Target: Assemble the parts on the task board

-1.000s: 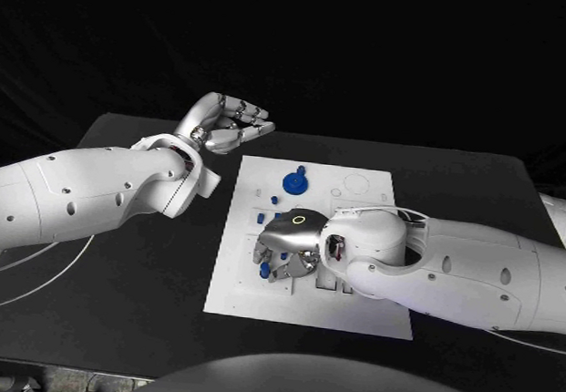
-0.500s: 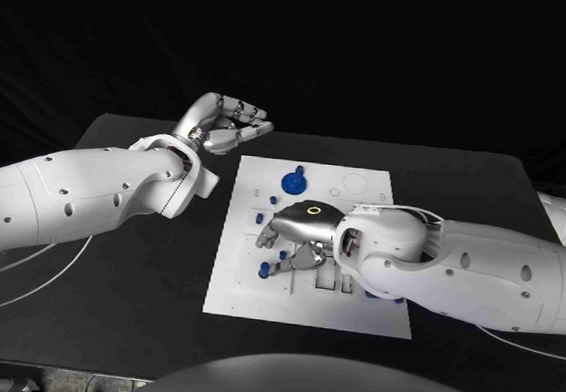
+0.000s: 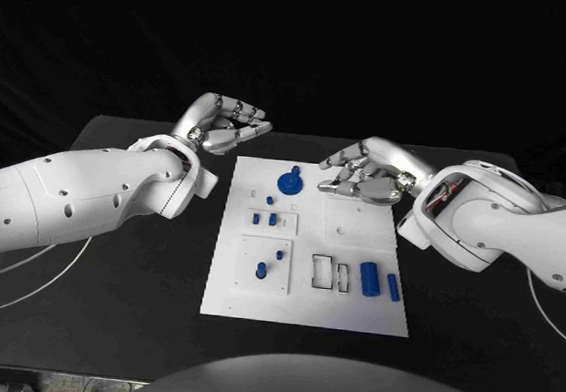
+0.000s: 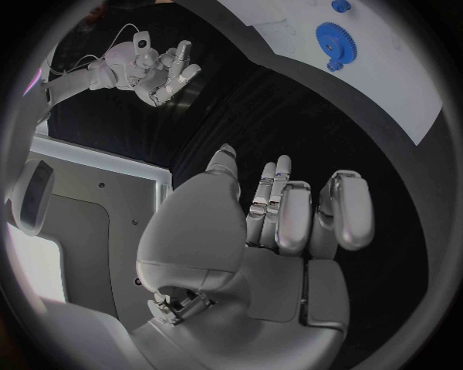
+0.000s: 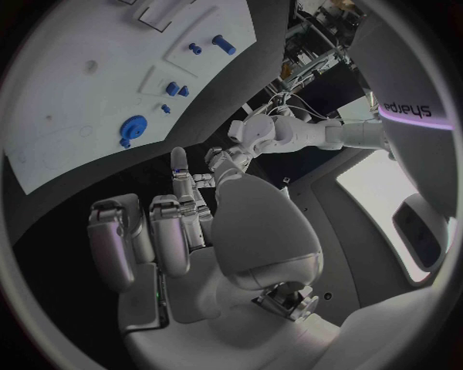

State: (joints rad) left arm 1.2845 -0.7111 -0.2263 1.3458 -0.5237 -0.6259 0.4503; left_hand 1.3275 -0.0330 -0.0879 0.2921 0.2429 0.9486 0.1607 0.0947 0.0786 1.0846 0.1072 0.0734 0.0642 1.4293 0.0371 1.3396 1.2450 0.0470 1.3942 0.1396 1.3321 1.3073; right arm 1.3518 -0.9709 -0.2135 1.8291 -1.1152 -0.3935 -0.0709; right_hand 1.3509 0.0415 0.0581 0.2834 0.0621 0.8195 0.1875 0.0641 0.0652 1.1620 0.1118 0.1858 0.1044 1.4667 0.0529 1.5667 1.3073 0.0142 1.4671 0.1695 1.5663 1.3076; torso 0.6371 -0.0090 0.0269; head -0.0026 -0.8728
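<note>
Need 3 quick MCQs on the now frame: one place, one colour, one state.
1. Where is the gear on the board?
A. far end
B. near end
C. off the board

2. What colour are the parts?
A. red
B. blue
C. green

3. What does the right robot hand hold?
A. the gear
B. a peg
C. nothing

Key:
1 A, the gear sits at the board's far end, away from the robot.
2 B, the gear and the two pegs at the near right are blue.
3 C, it hangs over the board's far right corner, fingers curled, nothing in them in head or right wrist view.
</note>
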